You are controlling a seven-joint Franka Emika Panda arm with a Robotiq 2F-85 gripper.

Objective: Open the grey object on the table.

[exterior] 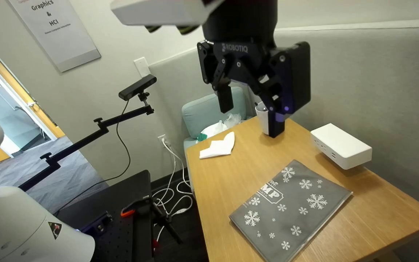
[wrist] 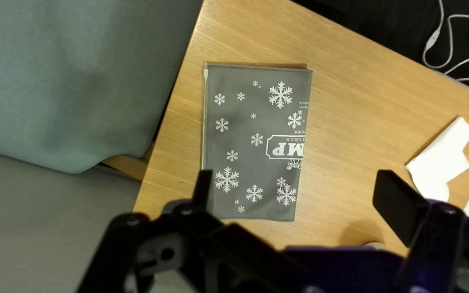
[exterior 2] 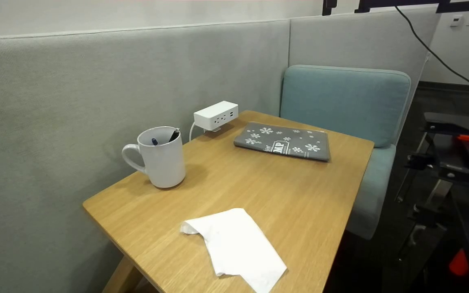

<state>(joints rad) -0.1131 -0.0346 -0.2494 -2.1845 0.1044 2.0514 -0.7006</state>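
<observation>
1. We have the pincer [exterior: 251, 115] hanging well above the counter [exterior: 224, 178], its fingers [wrist: 204, 189] spread wide and nothing held between them.
2. The grey folder [wrist: 255, 138] lies flat on the counter, below the pincer and, in the wrist view, mostly ahead of the fingers, shifted towards one of them.
3. Its long axis runs away from the pincer, roughly square to the line joining the fingers, so we judge that closing as it stands would pinch across the width.
4. At the end farther from the pincer sits a white tab [wrist: 205, 73] (a zip slider, we suspect); reaching it likely calls for travelling ahead, then down.
</observation>
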